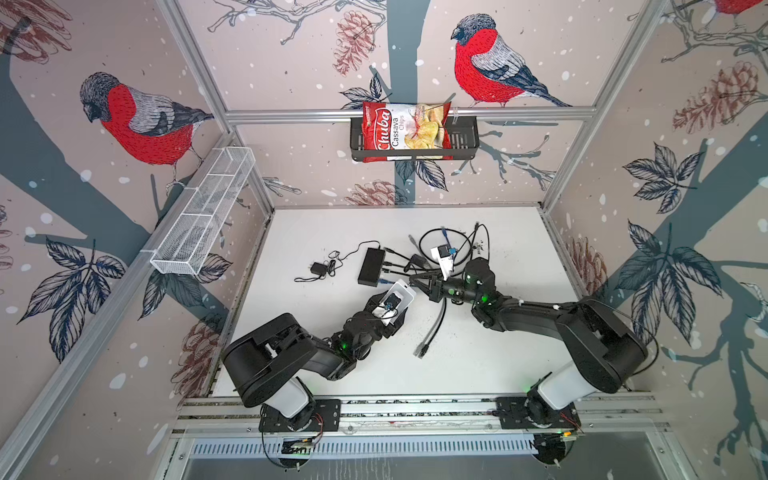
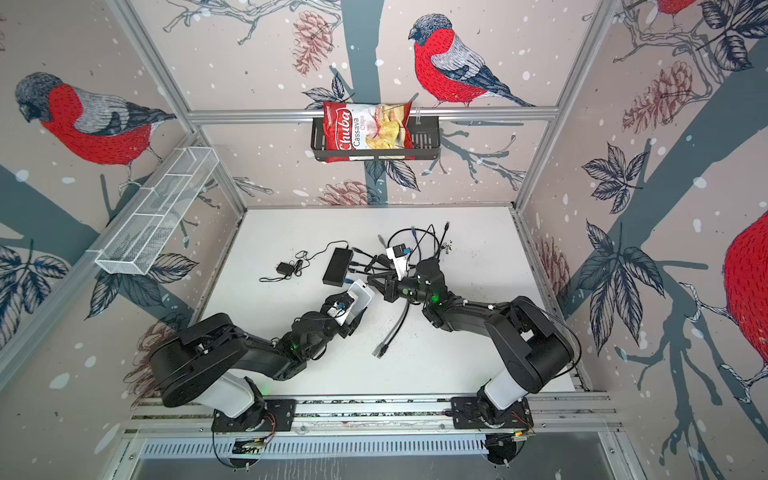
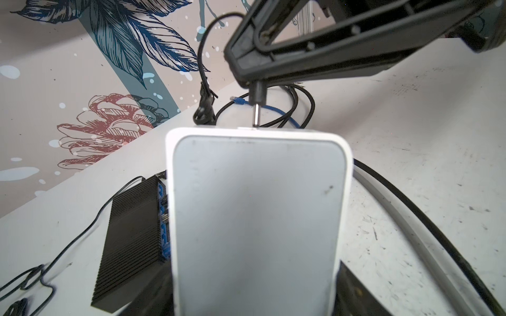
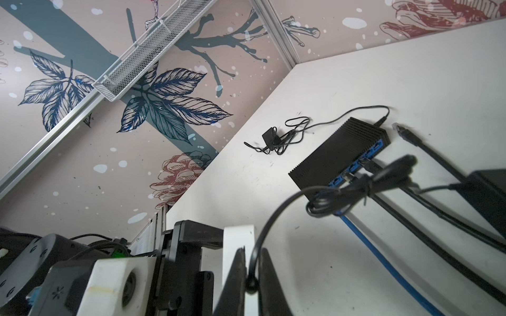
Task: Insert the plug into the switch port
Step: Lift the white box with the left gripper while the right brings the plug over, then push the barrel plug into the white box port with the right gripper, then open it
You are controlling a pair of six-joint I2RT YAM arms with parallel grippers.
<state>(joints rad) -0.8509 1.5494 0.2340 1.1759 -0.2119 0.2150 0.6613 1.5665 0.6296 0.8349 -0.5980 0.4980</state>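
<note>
Touching the end face of the white switch (image 3: 256, 219) that pointed away from the left arm, the plug (image 3: 257, 92) met it with its bare metal pin near the middle of that face; whether the pin had entered a port could not be told. The right tool (image 3: 247, 76) was pinched narrowly on the plug's black body, and in the right wrist view the plug's thin black cord (image 4: 267, 222) ran out between its fingers. The white switch was held above the table (image 1: 478, 365) near the middle of the scene, between the two arms. The left tool (image 3: 253, 273) gripped it by its sides, spread wide around it, with dark fingers (image 3: 356, 287) showing at either side. Just behind it a black switch (image 1: 371, 266) lay flat on the table, with blue ports along one side and several cables plugged in, a blue cable (image 4: 383, 260) among them. A small black adapter (image 1: 319, 269) with a coiled cord lay apart to its left. A loose dark network cable (image 1: 434, 328) lay on the table in front of the right tool. On the back wall a black basket (image 1: 465, 141) held a red chips bag (image 1: 395, 133), and a white mesh shelf (image 1: 203, 216) hung on the left wall.
</note>
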